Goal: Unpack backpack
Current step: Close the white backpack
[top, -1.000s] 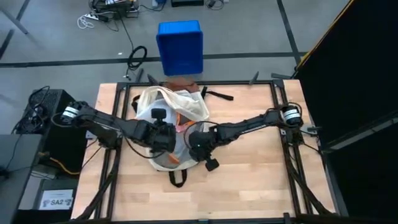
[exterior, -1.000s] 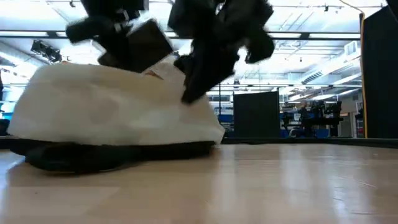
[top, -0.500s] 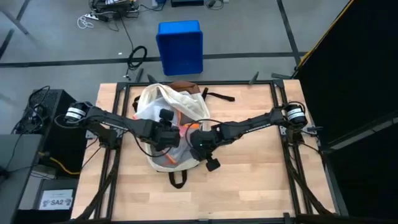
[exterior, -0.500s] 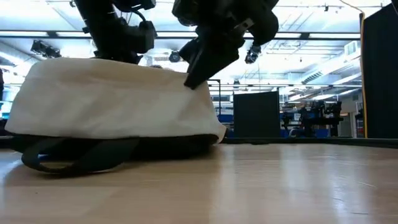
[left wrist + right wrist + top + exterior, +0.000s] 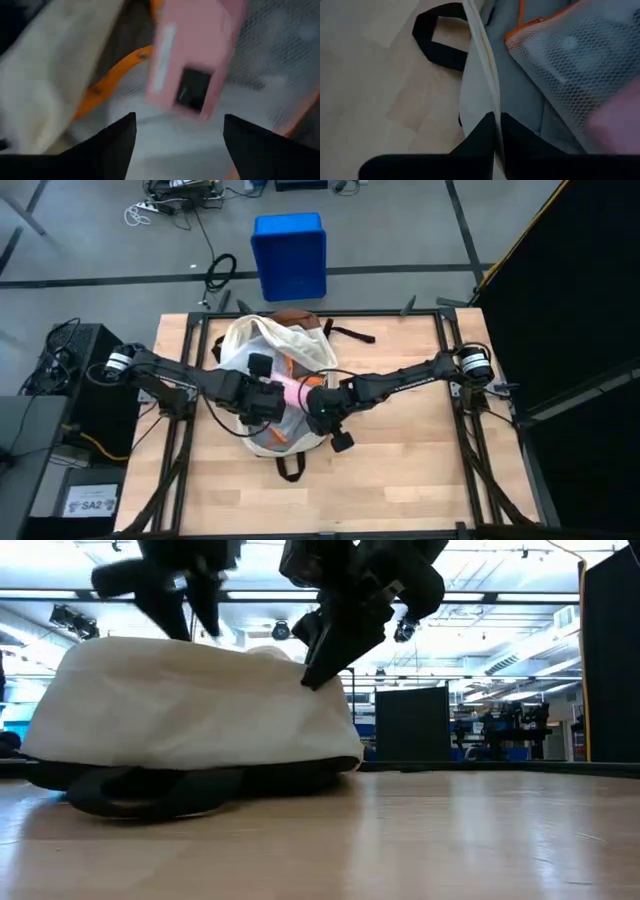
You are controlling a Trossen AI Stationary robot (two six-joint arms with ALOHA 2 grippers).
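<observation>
The backpack (image 5: 262,340) lies on the wooden table (image 5: 400,470), toward the back and a bit to the left side. It is cream-white and floppy, and its top is pulled open. A dark loop strap (image 5: 288,468) sticks out from it toward the front of the table. Both dark arms reach in and meet over the bag. The left gripper (image 5: 278,395) hangs over the opening with its two fingers spread apart, and nothing is between them. Right in front of it is a pink flat thing (image 5: 195,55) with a dark square on it. It lies on a see-through mesh pouch (image 5: 280,65) with an orange edge, inside the bag. The right gripper (image 5: 496,131) is at the bag's side, and its fingers are pinched together on the cream edge of the fabric. Past the table, a blue bin (image 5: 289,255) stands on the floor.
</observation>
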